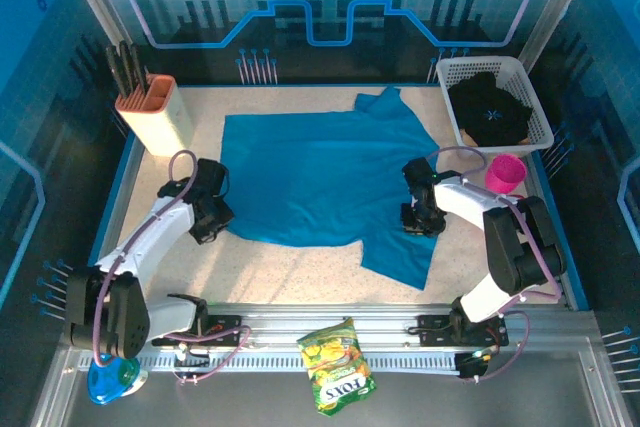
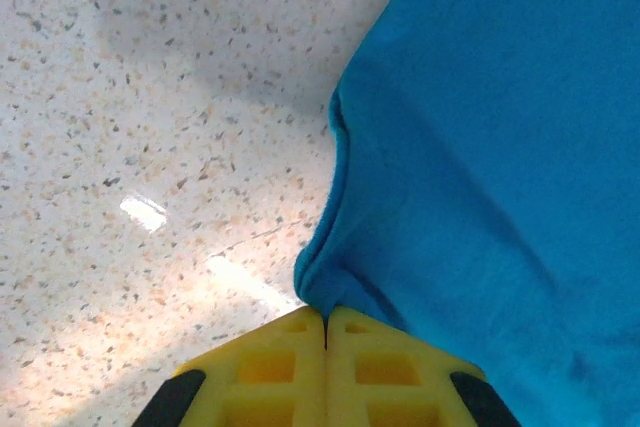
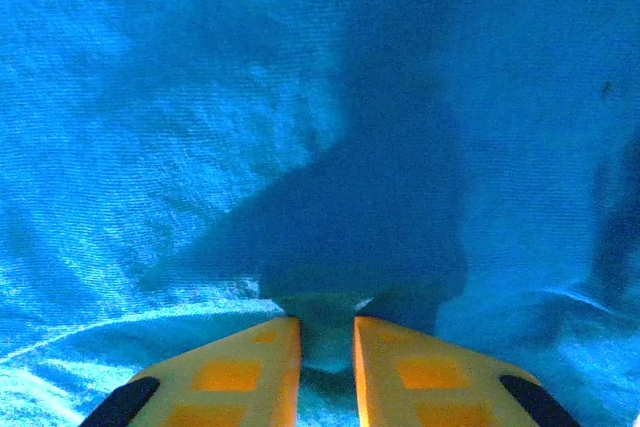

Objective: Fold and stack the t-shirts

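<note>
Teal t-shirt, soft, rumpled; left hand pinches folded edge.

The black t-shirt lies bunched in the white basket, so its outline cannot be made out, and its pale mark is too small to read. The right arm covers part of the pink cup. The left wrist view cuts the teal t-shirt off at its right edge. Between the right claw's fingers, the cloth sits in deep shadow.
</note>
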Controlling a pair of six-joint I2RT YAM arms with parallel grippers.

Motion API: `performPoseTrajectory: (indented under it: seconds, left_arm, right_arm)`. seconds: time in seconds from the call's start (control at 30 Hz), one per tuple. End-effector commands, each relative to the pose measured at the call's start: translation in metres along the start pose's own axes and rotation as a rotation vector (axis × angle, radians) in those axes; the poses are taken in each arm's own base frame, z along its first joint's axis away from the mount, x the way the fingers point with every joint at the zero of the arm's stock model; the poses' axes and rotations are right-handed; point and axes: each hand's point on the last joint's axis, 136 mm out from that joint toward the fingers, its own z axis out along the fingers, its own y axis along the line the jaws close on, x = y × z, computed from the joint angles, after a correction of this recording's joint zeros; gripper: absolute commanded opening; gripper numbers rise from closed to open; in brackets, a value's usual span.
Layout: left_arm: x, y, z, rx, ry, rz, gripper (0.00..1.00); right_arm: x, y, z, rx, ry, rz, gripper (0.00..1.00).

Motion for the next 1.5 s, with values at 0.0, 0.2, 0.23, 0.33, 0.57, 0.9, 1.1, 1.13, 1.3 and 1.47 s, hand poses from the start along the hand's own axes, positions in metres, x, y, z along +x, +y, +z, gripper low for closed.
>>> performPoseTrajectory:
  seconds: [0.0, 0.2, 0.23, 0.33, 0.57, 0.9, 1.1, 1.13, 1.3, 1.47]
  left_arm:
    - [0.018, 0.015, 0.001, -0.028, 0.078, 0.025, 0.08]
    - [0.023, 0.023, -0.012, -0.022, 0.075, 0.009, 0.12]
    - [0.024, 0.024, -0.017, -0.017, 0.072, 0.011, 0.14]
    - [0.027, 0.028, -0.031, 0.004, 0.063, 0.007, 0.22]
    - [0.023, 0.014, -0.046, 0.099, 0.036, -0.012, 0.52]
    - [-0.005, -0.042, 0.009, 0.13, 0.093, 0.019, 0.45]
    - [-0.018, -0.065, 0.04, 0.106, 0.127, 0.045, 0.44]
    - [-0.019, -0.066, 0.044, 0.098, 0.131, 0.05, 0.44]
    - [-0.018, -0.067, 0.062, 0.054, 0.167, 0.082, 0.44]
    - [-0.007, -0.044, 0.046, -0.017, 0.145, 0.123, 0.45]
  right_arm:
    - [0.007, -0.013, 0.003, 0.056, 0.036, 0.029, 0.23]
    - [0.007, -0.015, -0.005, 0.061, 0.022, 0.024, 0.23]
    - [0.006, -0.015, -0.007, 0.059, 0.018, 0.025, 0.23]
    - [0.006, -0.015, -0.013, 0.057, 0.008, 0.021, 0.23]
    - [0.011, -0.009, -0.024, 0.051, -0.009, -0.008, 0.24]
    - [-0.024, 0.006, -0.048, 0.057, -0.082, -0.054, 0.26]
    - [-0.046, 0.016, -0.044, 0.063, -0.064, -0.076, 0.27]
    - [-0.048, 0.017, -0.04, 0.067, -0.057, -0.077, 0.27]
    - [-0.05, 0.018, -0.028, 0.079, -0.008, -0.071, 0.25]
    - [-0.017, 0.002, -0.032, 0.102, 0.051, -0.072, 0.25]
